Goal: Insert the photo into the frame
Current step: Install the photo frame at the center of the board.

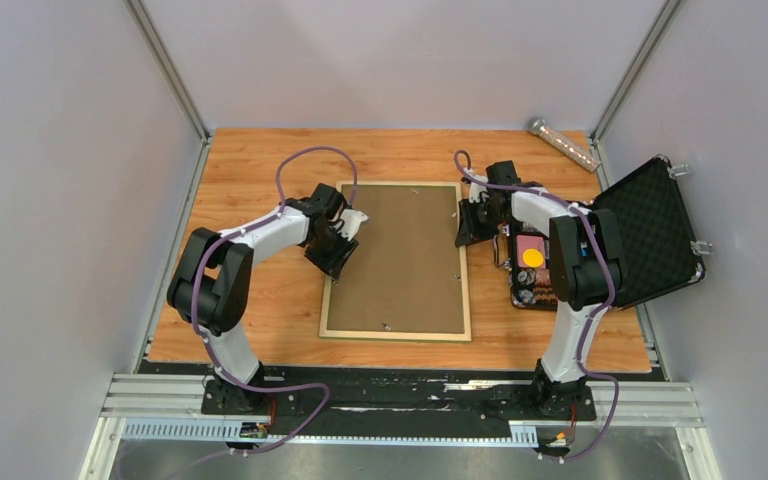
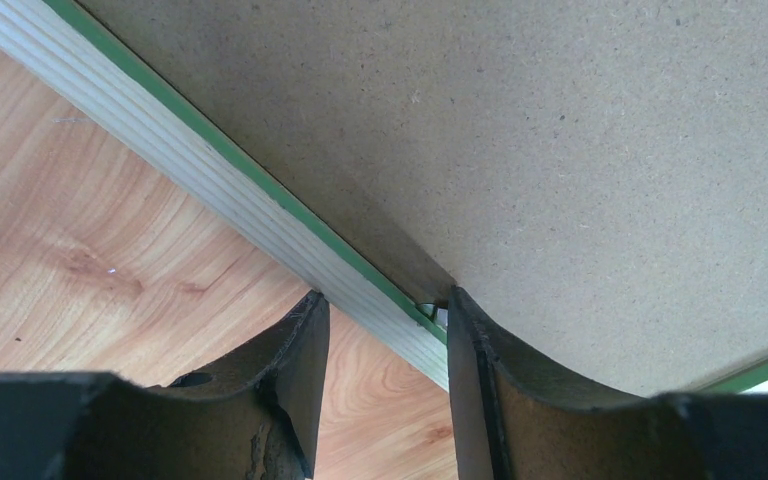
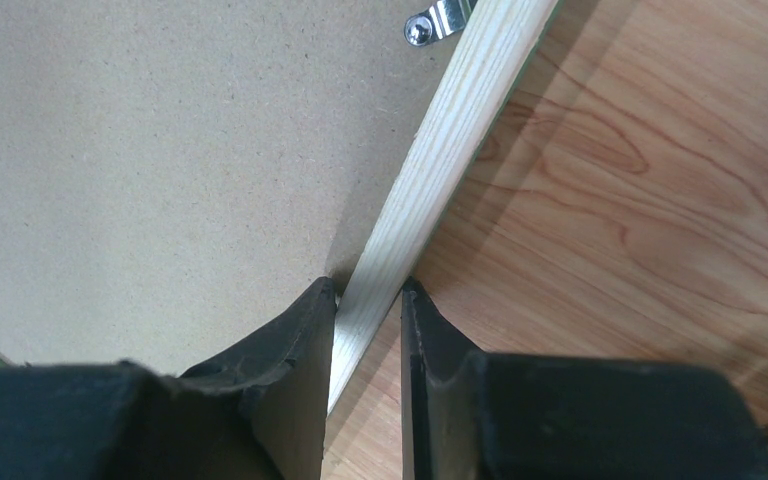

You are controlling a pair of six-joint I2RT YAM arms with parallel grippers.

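The frame (image 1: 396, 334) (back up) sits pinched in the right gripper (image 3: 370, 292).

A plain brown backing board (image 1: 400, 255) is being shown lying flat in the middle of the wooden table (image 1: 260, 170), its long sides running away from the near edge. A small metal clip (image 3: 438, 20) is being caught by the right wrist view, right at the board's edge. Over at the table's right edge, a black case (image 1: 650, 235) is being held open, its foam-lined lid tilted back, and an orange disc (image 1: 532, 257) is being displayed inside. A clear tube (image 1: 564, 144) is being seen lying in the far right corner.
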